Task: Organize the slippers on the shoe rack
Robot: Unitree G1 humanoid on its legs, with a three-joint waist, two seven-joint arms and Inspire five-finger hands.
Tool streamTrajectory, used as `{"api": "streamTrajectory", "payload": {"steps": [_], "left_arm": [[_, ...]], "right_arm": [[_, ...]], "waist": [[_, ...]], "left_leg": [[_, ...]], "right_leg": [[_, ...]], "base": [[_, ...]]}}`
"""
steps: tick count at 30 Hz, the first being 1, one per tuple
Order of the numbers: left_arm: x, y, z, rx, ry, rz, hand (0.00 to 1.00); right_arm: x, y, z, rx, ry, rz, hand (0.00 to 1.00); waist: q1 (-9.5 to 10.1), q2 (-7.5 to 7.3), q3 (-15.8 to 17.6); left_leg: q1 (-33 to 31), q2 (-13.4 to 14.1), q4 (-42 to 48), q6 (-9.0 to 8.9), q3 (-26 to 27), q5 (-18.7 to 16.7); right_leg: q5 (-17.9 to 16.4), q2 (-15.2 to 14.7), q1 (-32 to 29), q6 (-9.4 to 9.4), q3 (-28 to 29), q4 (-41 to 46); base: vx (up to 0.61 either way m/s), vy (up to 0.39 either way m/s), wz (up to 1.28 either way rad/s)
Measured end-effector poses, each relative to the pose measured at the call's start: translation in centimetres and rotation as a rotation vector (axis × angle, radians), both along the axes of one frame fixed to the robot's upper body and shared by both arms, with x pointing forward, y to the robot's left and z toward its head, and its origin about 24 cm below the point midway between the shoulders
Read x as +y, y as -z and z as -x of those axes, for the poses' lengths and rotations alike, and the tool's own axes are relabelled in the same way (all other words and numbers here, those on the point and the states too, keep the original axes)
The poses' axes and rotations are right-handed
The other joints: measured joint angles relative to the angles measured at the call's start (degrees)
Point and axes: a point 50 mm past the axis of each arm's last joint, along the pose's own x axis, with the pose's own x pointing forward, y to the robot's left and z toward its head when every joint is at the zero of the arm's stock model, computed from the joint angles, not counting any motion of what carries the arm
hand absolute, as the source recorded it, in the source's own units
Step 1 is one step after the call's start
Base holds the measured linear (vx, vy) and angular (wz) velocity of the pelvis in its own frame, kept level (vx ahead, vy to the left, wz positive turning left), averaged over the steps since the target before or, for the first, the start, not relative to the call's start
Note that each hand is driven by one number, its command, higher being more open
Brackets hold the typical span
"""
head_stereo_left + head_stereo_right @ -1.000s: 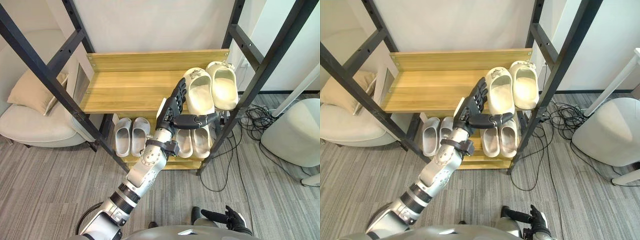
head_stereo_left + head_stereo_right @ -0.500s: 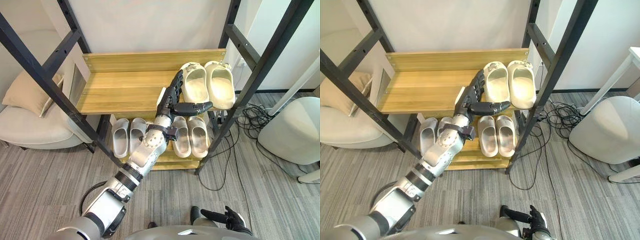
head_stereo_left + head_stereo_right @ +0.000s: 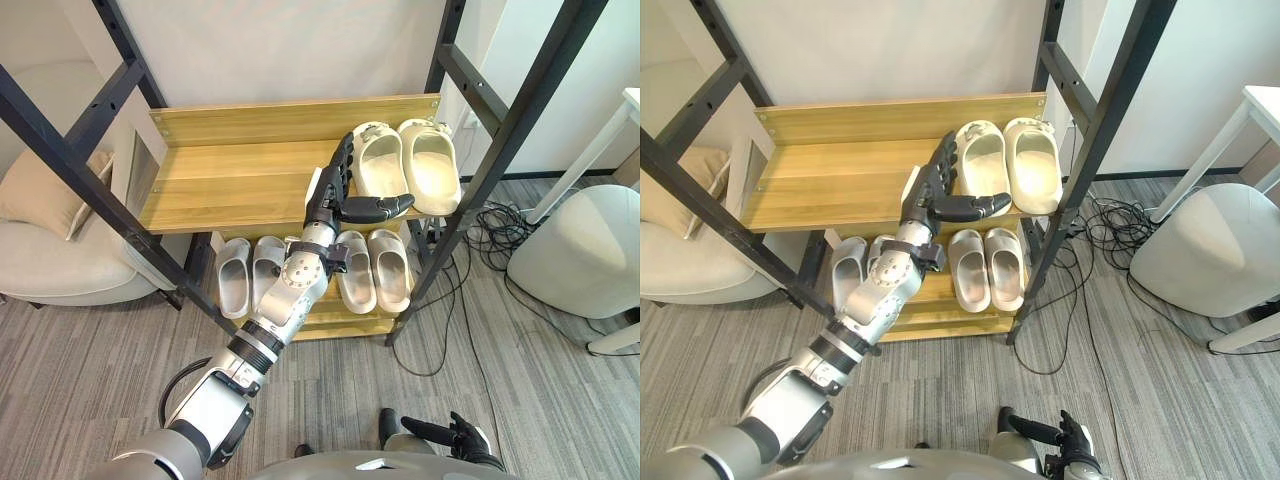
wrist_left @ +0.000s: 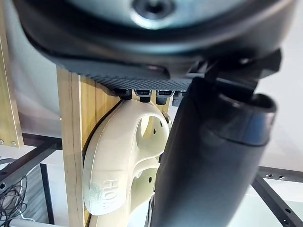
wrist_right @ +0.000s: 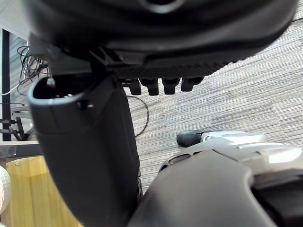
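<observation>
A pair of cream slippers stands side by side at the right end of the wooden top shelf [image 3: 235,180]: the left one [image 3: 380,162] and the right one [image 3: 430,165]. My left hand [image 3: 332,198] is open. Its straight fingers [image 3: 345,165] lie against the outer side of the left cream slipper [image 4: 118,161], and its thumb [image 3: 375,209] reaches across the heel end at the shelf's front edge. On the lower shelf [image 3: 320,325] sit a grey pair [image 3: 250,275] and a beige pair [image 3: 372,270]. My right hand [image 3: 445,435] hangs low over the floor, fingers relaxed.
Black slanted frame posts [image 3: 505,130] flank the rack on both sides. A pale armchair with a cushion [image 3: 45,215] stands to the left. A white rounded seat [image 3: 575,265] and a tangle of cables [image 3: 490,225] lie to the right on the grey floor.
The left cream slipper, which hung out over the shelf's front edge, now lies further back, level with its partner. My left hand went back with it. The camera has shifted.
</observation>
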Motion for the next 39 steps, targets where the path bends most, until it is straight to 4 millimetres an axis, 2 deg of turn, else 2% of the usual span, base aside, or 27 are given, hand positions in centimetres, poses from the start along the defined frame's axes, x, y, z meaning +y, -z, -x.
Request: {"api": "streamTrajectory", "payload": {"steps": [3,5,7,8,10,13,20,24,26,27,28,32,34,35,37,38,39], "left_arm": [[-0.1,-0.4,0.2,-0.034,0.004,-0.042,1.0],[-0.6,-1.6,0.7,-0.088,0.021,-0.045,1.0],[-1.1,-4.1,1.6,-0.201,0.052,-0.023,1.0],[-1.1,-4.2,1.7,-0.205,0.054,-0.021,1.0],[-1.7,-6.9,3.2,-0.335,0.111,0.032,1.0],[-1.8,-8.6,4.3,-0.423,0.142,0.068,1.0],[-1.6,-10.3,6.6,-0.531,0.229,0.159,1.0],[-2.8,-10.2,8.9,-0.534,0.392,0.232,1.0],[-3.5,-9.3,9.9,-0.486,0.477,0.269,1.0],[-4.1,-7.8,10.9,-0.403,0.567,0.312,1.0],[-4.1,-7.8,10.9,-0.403,0.567,0.312,1.0],[-5.6,-3.0,13.3,-0.183,0.709,0.309,1.0],[-6.0,0.3,13.9,-0.05,0.741,0.262,1.0],[-5.8,2.6,14.0,0.047,0.73,0.227,1.0],[-5.2,6.5,14.2,0.204,0.679,0.166,1.0],[-4.3,9.7,14.5,0.334,0.622,0.106,1.0],[-3.8,11.1,14.7,0.395,0.594,0.086,1.0]], "right_arm": [[0.0,0.0,0.0,-0.002,0.0,0.0,1.0],[0.0,0.0,0.0,-0.003,0.002,0.0,1.0],[0.0,0.0,0.1,-0.002,0.003,0.0,1.0],[0.0,0.0,0.1,-0.002,0.003,0.0,1.0],[-0.1,0.0,0.1,-0.001,0.005,-0.001,1.0],[-0.1,0.0,0.4,0.005,0.007,0.001,1.0],[-0.6,0.1,1.1,0.022,0.0,0.012,1.0],[-0.7,0.2,1.4,0.041,-0.019,0.017,1.0],[-0.7,0.3,1.8,0.058,-0.018,0.016,1.0],[-0.6,0.4,2.1,0.071,-0.026,0.017,1.0],[-0.6,0.4,2.1,0.071,-0.026,0.017,1.0],[-0.4,0.5,2.5,0.093,-0.05,0.015,1.0],[-0.4,0.6,2.5,0.098,-0.055,0.013,1.0],[-0.4,0.6,2.5,0.098,-0.058,0.013,1.0],[-0.4,0.6,2.5,0.097,-0.058,0.013,1.0],[-0.3,0.6,2.5,0.097,-0.058,0.012,1.0],[-0.3,0.6,2.5,0.098,-0.058,0.01,1.0]], "waist": [[0.12,0.03,0.11],[0.32,0.03,0.12],[0.66,0.05,0.11],[0.66,0.05,0.11],[0.77,0.15,0.05],[1.52,0.21,0.02],[2.62,1.18,-0.86],[3.23,1.43,-1.83],[3.57,1.32,-2.65],[3.91,1.12,-3.43],[3.91,1.12,-3.43],[4.34,0.4,-4.26],[4.62,0.18,-4.28],[4.76,0.17,-4.28],[4.77,0.14,-4.26],[4.77,-0.01,-4.16],[4.77,-0.13,-4.09]], "left_leg": [[-0.15,0.06,0.1,0.03,-0.32,0.02],[-0.99,0.07,0.55,0.15,-0.72,0.08],[-1.22,0.11,0.99,0.24,-1.17,0.14],[-1.23,0.11,1.0,0.24,-1.2,0.14],[-1.72,0.07,1.66,0.25,-2.23,0.14],[-1.8,0.03,2.21,0.26,-2.87,0.15],[-1.93,0.02,2.49,0.09,-5.59,0.46],[-1.77,0.03,2.42,0.28,-7.56,1.13],[-1.75,0.04,2.45,0.25,-8.31,1.16],[-1.75,0.04,2.5,0.19,-9.08,1.22],[-1.75,0.04,2.5,0.19,-9.08,1.22],[-1.79,-0.01,2.61,0.0,-11.13,1.37],[-0.9,0.02,2.31,-0.3,-11.96,1.52],[-0.56,0.12,1.99,-0.48,-12.03,1.62],[-0.28,0.24,1.73,-0.7,-12.39,1.79],[-0.08,0.38,1.7,-0.87,-12.8,1.89],[-0.11,0.45,1.66,-1.0,-13.0,1.98]], "right_leg": [[-0.01,-0.05,0.05,0.0,-0.15,0.03],[-0.02,-0.13,-0.31,-0.02,-0.42,0.05],[-0.07,-0.16,-0.15,-0.08,-0.67,0.1],[-0.07,-0.17,-0.13,-0.08,-0.69,0.1],[-0.1,-0.36,0.24,-0.12,-1.71,0.26],[-0.19,-0.49,0.78,-0.19,-2.19,0.25],[-0.59,-0.62,2.19,-0.54,-4.84,0.12],[-0.99,-0.64,3.38,-0.53,-6.81,0.26],[-1.25,-0.63,3.8,-0.56,-7.64,0.25],[-1.49,-0.64,4.21,-0.51,-8.39,0.26],[-1.49,-0.64,4.21,-0.51,-8.39,0.26],[-2.03,-0.67,5.5,-0.49,-10.52,0.18],[-2.25,-0.49,6.43,-0.53,-11.38,0.09],[-2.32,-0.37,6.79,-0.61,-11.46,0.08],[-2.5,-0.22,7.13,-0.68,-11.85,0.07],[-2.85,-0.06,7.16,-0.74,-12.25,0.06],[-3.0,0.02,7.22,-0.75,-12.46,0.06]], "base": [[0.0,-0.003,0.04],[0.0,-0.004,0.1],[0.0,-0.004,0.1],[0.0,-0.004,0.11],[-0.01,-0.01,0.19],[-0.04,-0.011,0.14],[-0.04,-0.017,0.21],[0.01,-0.017,0.24],[0.01,-0.008,0.23],[0.01,-0.008,0.19],[0.01,-0.008,0.21],[-0.02,-0.011,0.27],[0.0,-0.019,0.17],[-0.02,-0.02,0.07],[-0.03,-0.025,0.08],[-0.02,-0.03,0.11],[-0.01,-0.037,0.13]]}}
